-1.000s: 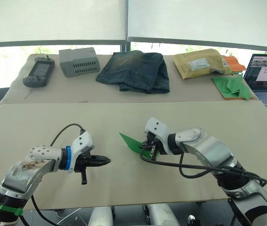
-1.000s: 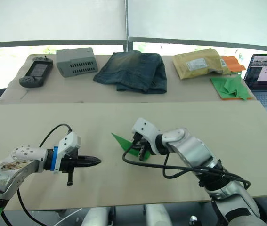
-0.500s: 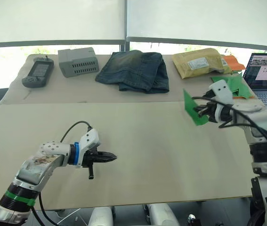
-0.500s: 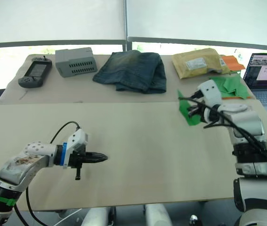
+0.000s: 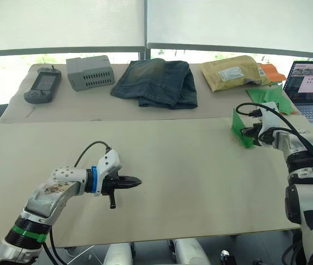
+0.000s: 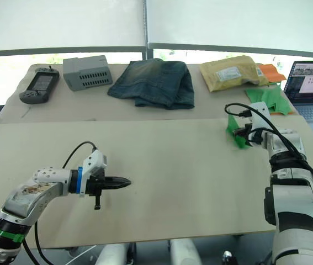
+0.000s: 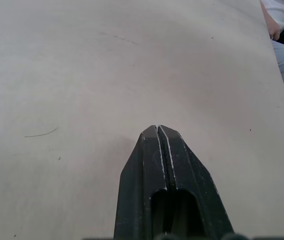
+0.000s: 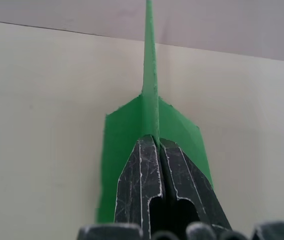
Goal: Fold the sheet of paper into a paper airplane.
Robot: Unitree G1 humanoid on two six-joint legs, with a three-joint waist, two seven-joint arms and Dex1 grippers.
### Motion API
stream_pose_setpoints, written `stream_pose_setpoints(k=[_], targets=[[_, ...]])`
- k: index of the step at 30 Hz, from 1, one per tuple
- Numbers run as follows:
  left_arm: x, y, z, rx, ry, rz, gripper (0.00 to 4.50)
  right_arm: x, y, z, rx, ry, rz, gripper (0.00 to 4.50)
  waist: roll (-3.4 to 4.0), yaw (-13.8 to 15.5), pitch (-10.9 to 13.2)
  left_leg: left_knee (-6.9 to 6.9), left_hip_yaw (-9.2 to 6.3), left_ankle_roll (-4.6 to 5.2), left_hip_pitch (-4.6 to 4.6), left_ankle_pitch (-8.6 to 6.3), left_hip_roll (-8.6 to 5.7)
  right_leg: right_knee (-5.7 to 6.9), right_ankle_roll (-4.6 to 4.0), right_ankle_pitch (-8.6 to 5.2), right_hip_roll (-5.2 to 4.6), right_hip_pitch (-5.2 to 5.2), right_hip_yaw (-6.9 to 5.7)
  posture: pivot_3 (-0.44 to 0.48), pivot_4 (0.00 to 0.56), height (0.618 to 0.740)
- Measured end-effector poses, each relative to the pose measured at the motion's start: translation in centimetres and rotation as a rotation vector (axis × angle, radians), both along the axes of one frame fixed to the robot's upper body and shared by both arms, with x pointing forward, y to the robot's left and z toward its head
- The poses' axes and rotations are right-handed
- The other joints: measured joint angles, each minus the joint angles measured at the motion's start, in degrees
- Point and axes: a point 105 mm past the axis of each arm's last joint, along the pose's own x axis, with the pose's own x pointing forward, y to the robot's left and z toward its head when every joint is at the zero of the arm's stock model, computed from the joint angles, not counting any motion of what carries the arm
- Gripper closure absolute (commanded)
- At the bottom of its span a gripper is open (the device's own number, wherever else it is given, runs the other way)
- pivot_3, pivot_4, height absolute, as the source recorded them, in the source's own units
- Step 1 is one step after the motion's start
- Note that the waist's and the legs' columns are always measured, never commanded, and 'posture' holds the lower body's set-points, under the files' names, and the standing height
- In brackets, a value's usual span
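The sheet of paper is folded into a bright green paper airplane, held just above the table's right side. My right gripper is shut on its central fold. In the right wrist view the fold rises as a thin green edge from between the closed fingers, with green flaps spread to both sides. My left gripper is shut on nothing, low over the bare near-left part of the table. Its fingertips press together in the left wrist view.
Along the far table lie a handheld controller, a grey box, folded blue jeans, a yellow padded envelope, and a heap of green paper on an orange sheet. A laptop stands far right. A person sits at the table's near edge.
My right arm has lifted the green paper from the table's middle and carried it to the right side. My left gripper has edged a little to the right, still shut.
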Motion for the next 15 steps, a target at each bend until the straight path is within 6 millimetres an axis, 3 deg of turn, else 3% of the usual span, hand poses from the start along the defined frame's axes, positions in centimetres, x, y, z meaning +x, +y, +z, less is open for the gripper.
stream_pose_setpoints(k=[7,9,11,15], targets=[[0.1,-0.1,0.1,-0.011,-0.003,0.004,4.5,0.1,0.1,0.4,-0.008,-0.016,0.028,1.48,0.0,0.0,0.0,0.0,0.0,0.0,0.0,0.0,0.0,0.01,0.0,0.0,0.0,0.0,0.0,0.0,0.15,0.728],[0.2,0.0,0.4,-0.025,-0.006,0.007,4.5,0.1,0.3,1.7,-0.021,-0.045,0.055,0.77,0.11,0.0,0.1,0.0,-0.01,0.0,-0.02,0.0,-0.01,0.02,0.02,-0.01,-0.02,-0.01,0.01,0.0,0.15,0.728],[0.3,0.2,1.0,-0.043,-0.017,0.012,4.5,-0.1,0.3,4.2,-0.03,-0.109,0.083,0.07,0.2,0.1,0.1,0.0,-0.02,0.0,-0.01,0.0,-0.01,0.02,0.11,-0.06,-0.02,-0.01,0.0,0.0,0.15,0.728],[0.6,0.7,1.5,-0.048,-0.028,0.029,4.5,-1.7,2.3,9.1,-0.037,-0.292,0.225,0.03,0.2,0.2,0.1,0.0,-0.08,0.0,-0.01,0.0,0.0,0.03,0.26,-0.15,-0.02,0.0,-0.07,0.0,0.15,0.728]])
